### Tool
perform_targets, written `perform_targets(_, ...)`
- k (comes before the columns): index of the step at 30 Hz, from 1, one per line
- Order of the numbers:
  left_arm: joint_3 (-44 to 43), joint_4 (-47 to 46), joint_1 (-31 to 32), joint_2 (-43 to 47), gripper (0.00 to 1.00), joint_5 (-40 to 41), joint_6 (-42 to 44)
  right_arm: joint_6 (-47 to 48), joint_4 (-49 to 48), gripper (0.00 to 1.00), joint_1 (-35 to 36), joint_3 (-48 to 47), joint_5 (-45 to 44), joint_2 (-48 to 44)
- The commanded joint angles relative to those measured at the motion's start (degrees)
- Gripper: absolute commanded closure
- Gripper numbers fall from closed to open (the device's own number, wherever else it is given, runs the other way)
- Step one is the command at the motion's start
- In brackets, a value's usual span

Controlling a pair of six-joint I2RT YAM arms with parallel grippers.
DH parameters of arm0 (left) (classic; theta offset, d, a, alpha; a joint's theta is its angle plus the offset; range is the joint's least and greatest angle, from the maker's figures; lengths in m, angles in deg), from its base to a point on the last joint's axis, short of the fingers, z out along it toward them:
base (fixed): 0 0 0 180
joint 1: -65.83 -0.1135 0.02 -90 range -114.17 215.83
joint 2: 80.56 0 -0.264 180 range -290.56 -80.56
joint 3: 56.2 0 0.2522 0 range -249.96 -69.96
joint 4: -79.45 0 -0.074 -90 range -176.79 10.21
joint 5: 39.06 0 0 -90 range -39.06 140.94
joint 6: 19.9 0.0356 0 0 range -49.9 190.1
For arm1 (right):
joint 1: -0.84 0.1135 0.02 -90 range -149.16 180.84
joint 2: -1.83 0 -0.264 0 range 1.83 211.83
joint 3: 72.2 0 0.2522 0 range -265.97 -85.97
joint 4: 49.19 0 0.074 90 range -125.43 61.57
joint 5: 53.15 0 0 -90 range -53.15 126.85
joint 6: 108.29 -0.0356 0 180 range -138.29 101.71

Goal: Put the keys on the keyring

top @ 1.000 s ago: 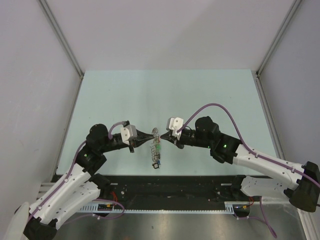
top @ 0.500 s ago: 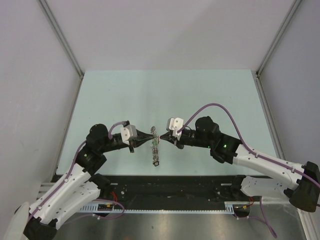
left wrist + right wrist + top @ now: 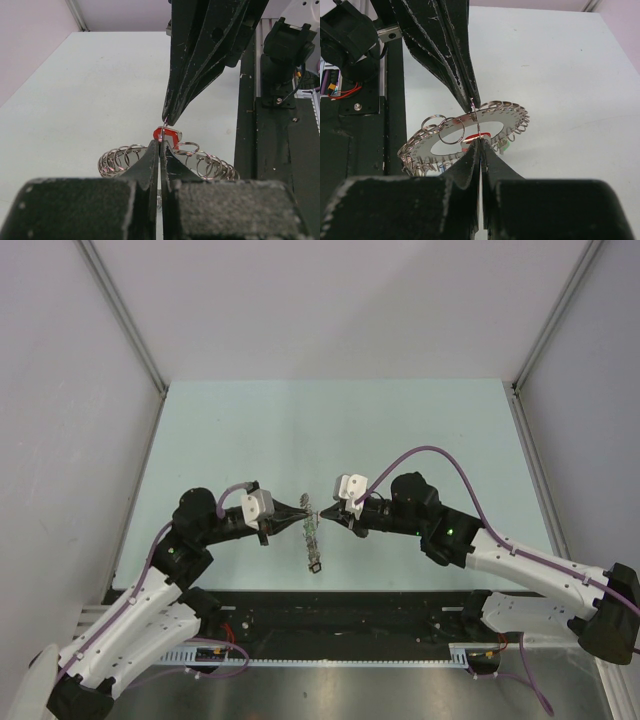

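Both tools are pinched shut, tip to tip over the pale green counter [image 3: 250,430]. Our left tool [image 3: 159,145] grips the rim of the large grey metal keyring [image 3: 487,119], and our right tool [image 3: 480,142] seemingly grips the small silver key with the red oval tag [image 3: 161,133]. We judge threading begun, not finished.

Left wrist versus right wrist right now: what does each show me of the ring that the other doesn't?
Left wrist only: the keyring edge-on, just its wire loops either side of the fingers. Right wrist only: the ring's flat face and open centre, plus a green tag. Both: the red tag, clearer from the left wrist, and the left gripper and right gripper shut, tips almost meeting at the ring. What each pinches is unclear.
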Motion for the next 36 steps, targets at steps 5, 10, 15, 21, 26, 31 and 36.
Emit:
perform_targets(5, -0.6, -3.7, 0.2, 0.4, 1.00, -0.9, -0.4, -0.5, -2.1, 1.00, -0.3, -0.4, 0.4, -0.6)
perform_targets(10, -0.6, -3.8, 0.2, 0.3, 1.00, -1.0, -0.6, -0.5, -2.3, 1.00, -0.2, -0.4, 1.0, -0.7)
perform_targets(15, -0.7, -3.8, 0.2, 0.2, 1.00, -1.4, -0.6, -0.5, -2.5, 1.00, -0.2, -0.6, 1.2, -0.5)
perform_targets(21, -0.8, -3.7, 0.2, -0.2, 0.99, -2.0, -0.7, -0.6, -2.6, 1.00, -0.2, -0.6, 1.2, -0.4)
perform_targets(26, -0.8, -3.7, 0.2, -0.2, 1.00, -2.2, -0.8, -0.6, -2.6, 1.00, -0.3, -0.6, 1.5, -0.3)
perform_targets(31, -0.8, -3.8, 0.2, -0.3, 1.00, -2.3, -0.9, -0.6, -2.8, 1.00, -0.2, -0.6, 2.2, -0.5)
perform_targets(36, -0.8, -4.2, 0.2, -0.6, 0.99, -2.9, -1.1, -0.4, -2.5, 1.00, -0.2, -0.8, 3.5, -0.4)
